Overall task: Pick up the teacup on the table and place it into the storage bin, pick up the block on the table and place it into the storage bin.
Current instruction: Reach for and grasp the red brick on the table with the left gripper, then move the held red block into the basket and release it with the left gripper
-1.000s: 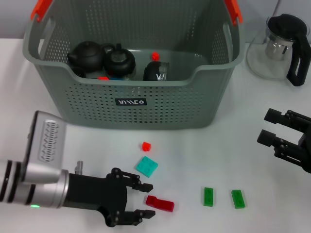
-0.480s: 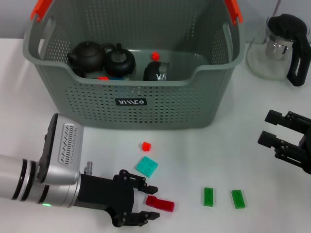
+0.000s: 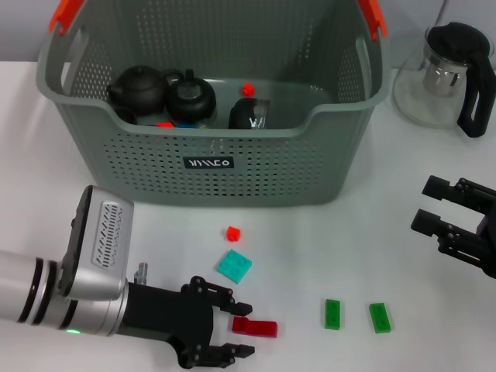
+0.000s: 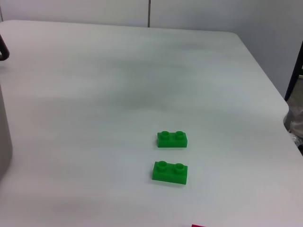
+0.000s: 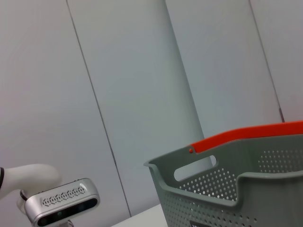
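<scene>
Red block [image 3: 255,327] sits right between the spread fingers of the left gripper [image 3: 239,329], low over the white table [image 3: 325,240]; the jaws are apart, not clamped on it. Just beyond the fingers lies a teal block [image 3: 233,266], then a tiny red block [image 3: 232,232], and past those the storage bin [image 3: 209,167]. Two green blocks [image 3: 332,314] lie off to the gripper's right. Right gripper [image 3: 434,207] hangs apart, fingers spread, holding nothing.

You get bright, even overhead light; soft shadows sit under the storage bin [image 3: 209,167] and green blocks [image 4: 171,139], with faint glare on the glass teapot [image 3: 446,77].
</scene>
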Available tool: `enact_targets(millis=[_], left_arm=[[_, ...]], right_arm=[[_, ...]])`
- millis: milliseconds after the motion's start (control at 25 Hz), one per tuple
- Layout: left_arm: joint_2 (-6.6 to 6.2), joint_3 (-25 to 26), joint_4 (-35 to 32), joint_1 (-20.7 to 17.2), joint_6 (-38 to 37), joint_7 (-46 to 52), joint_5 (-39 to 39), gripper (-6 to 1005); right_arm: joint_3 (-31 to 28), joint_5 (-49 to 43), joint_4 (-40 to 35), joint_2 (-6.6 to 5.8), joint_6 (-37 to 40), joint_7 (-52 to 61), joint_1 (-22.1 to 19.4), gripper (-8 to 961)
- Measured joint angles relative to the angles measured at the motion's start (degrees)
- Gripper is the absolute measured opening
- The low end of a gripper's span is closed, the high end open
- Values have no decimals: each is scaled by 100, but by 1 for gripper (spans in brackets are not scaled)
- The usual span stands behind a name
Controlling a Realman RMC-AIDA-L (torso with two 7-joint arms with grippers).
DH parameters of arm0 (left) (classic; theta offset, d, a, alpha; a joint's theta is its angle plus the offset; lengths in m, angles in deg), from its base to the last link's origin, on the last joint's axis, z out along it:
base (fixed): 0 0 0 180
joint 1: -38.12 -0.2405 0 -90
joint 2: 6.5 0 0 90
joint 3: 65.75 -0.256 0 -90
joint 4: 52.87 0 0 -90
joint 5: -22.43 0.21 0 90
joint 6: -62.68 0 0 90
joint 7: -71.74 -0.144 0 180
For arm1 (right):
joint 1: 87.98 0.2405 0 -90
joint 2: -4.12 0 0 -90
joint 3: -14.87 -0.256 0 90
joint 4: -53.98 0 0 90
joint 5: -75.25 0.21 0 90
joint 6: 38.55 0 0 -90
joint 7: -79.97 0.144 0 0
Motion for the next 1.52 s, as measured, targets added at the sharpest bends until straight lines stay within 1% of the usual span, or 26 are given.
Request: enact_targets(millis=[320, 560, 760, 960, 1200, 1280, 1360, 1400, 1480, 1520], left_arm=[[5, -9, 96, 56, 209, -83, -25, 519], [10, -15, 132, 58, 224, -129, -58, 516], [9, -118, 132, 71, 359, -29, -59, 438], [9, -248, 88, 100, 473, 241, -67, 333], [-12, -162, -202, 53, 126, 508, -240, 189], [-31, -33, -292, 53, -146, 589, -244, 190], [-77, 280, -353, 87, -624, 636, -244, 192], [-109, 494, -364, 122, -906, 642, -245, 193], [-223, 1127, -326, 244, -1662, 647, -259, 194], [-269, 1365, -295, 291, -1918, 649, -274, 195]], right_arm=[[0, 6, 0, 0, 0, 0, 0, 668], [0, 13, 0, 0, 0, 0, 1, 669], [0, 7, 0, 0, -3, 0, 20, 669], [0, 5, 0, 0, -5, 0, 25, 668], [-15, 11, 0, -14, 11, 0, 20, 668], [-16, 12, 0, -18, 13, 0, 19, 669], [-21, 14, 0, -18, 18, 0, 18, 669], [-23, 14, -1, -18, 20, 0, 19, 669], [-27, 15, 0, -18, 25, 0, 30, 668], [-26, 15, 0, -18, 25, 0, 38, 668]])
